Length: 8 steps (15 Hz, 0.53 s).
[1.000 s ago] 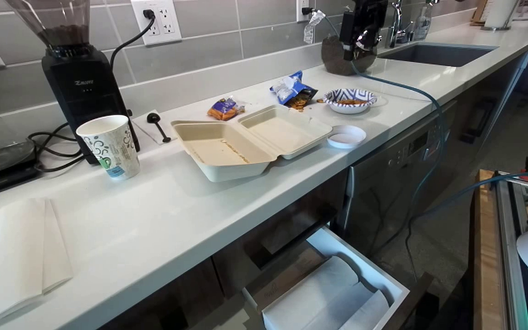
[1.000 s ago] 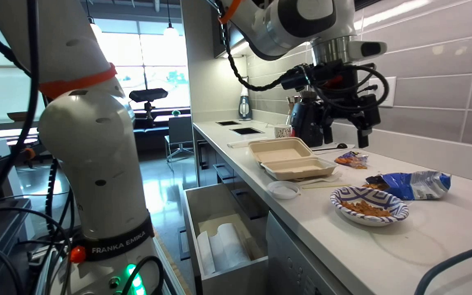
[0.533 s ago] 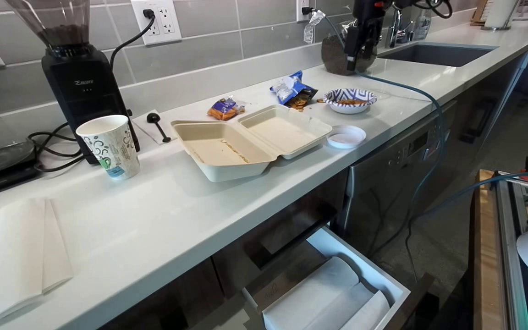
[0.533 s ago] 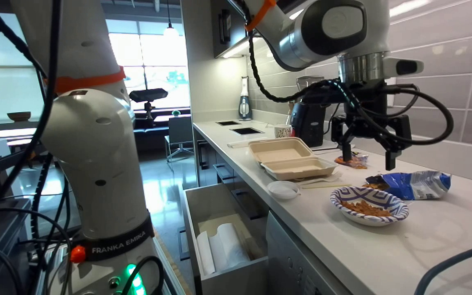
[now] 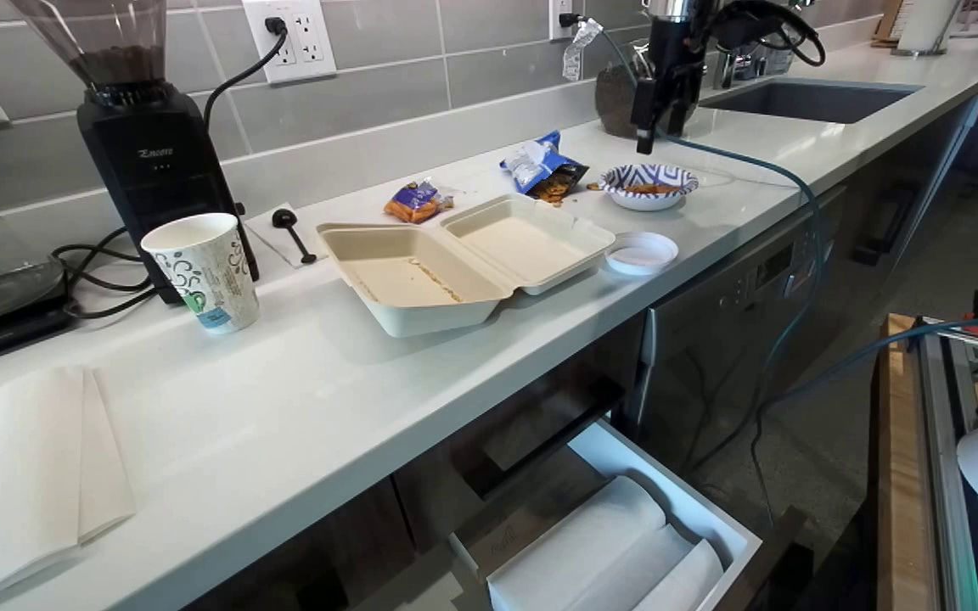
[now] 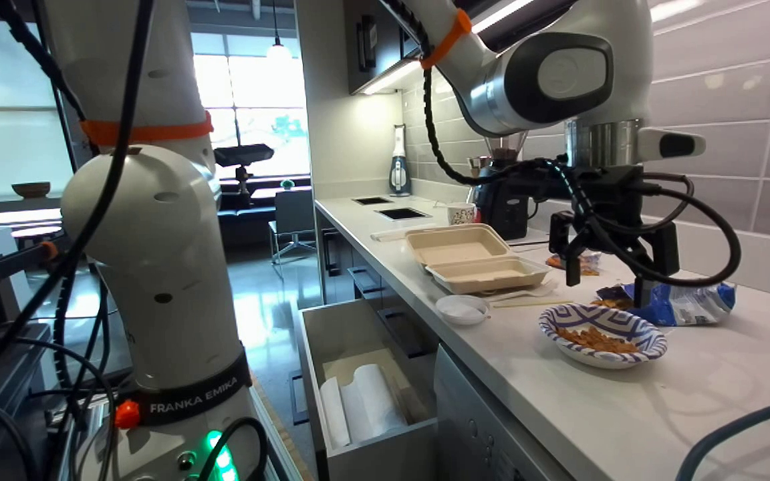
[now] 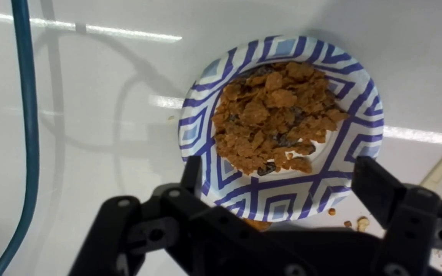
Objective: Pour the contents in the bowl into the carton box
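Note:
The bowl (image 6: 602,361), round with a blue-and-white pattern, stands upright on the counter in both exterior views. Brownish-orange flakes with dark pieces, the contents (image 7: 274,111), are heaped inside it. My gripper (image 6: 605,286) hangs just above the bowl's far side, pointing down, its jaws wide apart with nothing between them. In the wrist view the fingers (image 7: 193,172) appear over opposite sides of the bowl's rim, and no contact shows. The carton box (image 5: 446,318), a beige clamshell, lies open beyond the bowl, with brownish crumbs in its deeper half.
Beside the bowl lies an opened blue snack packet (image 6: 682,302) with spilled pieces. A smaller packet (image 5: 418,202) sits behind the carton box. A white disc (image 5: 642,255) rests near the counter edge. A blue-green cable (image 7: 29,126) crosses the counter. Below, a drawer (image 6: 385,441) stands pulled out.
My gripper has come down and away from the carton box to a place over the bowl. Its jaws stay wide apart. The bowl and the carton box have not moved.

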Each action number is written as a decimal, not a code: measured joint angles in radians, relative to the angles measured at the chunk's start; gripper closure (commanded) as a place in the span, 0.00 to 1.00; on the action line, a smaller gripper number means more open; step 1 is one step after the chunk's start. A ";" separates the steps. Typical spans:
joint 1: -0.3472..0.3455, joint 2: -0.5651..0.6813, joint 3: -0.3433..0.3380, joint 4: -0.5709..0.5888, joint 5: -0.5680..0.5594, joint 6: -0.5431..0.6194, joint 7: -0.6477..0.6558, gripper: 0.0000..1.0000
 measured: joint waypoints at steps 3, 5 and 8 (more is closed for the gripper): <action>-0.004 0.010 0.001 0.006 0.005 0.000 -0.001 0.00; -0.017 0.042 0.000 0.015 0.022 0.011 -0.007 0.00; -0.047 0.097 -0.002 0.045 0.066 0.032 -0.046 0.00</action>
